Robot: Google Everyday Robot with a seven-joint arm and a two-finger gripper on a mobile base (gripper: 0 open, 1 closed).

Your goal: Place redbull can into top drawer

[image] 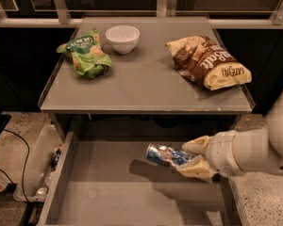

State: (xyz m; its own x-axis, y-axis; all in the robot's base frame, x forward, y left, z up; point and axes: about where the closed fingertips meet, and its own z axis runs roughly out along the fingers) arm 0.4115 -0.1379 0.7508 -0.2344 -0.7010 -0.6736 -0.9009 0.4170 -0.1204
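The redbull can, blue and silver, lies tilted between my gripper's pale fingers, held above the open top drawer. My gripper comes in from the right on a white arm and is shut on the can's right end. The can hangs over the drawer's right half and throws a shadow on the grey drawer floor. The drawer is pulled out below the grey table top.
On the table top sit a green snack bag, a white bowl and a brown and yellow chip bag. A clear bin with cables stands on the floor left of the drawer.
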